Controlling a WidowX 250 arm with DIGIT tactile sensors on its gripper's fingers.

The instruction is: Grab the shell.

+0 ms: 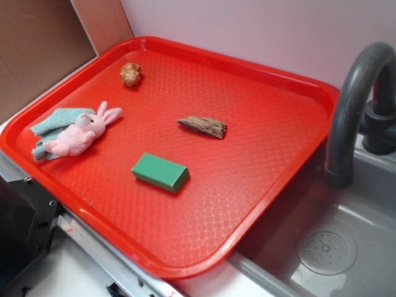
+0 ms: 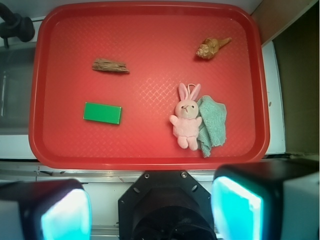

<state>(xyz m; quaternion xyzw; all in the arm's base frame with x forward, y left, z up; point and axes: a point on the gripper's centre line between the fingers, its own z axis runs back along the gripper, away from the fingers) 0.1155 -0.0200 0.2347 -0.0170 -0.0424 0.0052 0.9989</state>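
- Shell (image 1: 131, 74) lies alone near a corner of the red tray (image 1: 272, 185).
- Pincer (image 2: 150, 210) spread wide, empty, well apart from the shell (image 2: 212, 48).

A toy kitchen counter: a grey plastic sink basin (image 1: 346, 241) with a curved dark faucet (image 1: 352, 99) sits beside a red plastic tray (image 1: 260, 192), left of the pincer.
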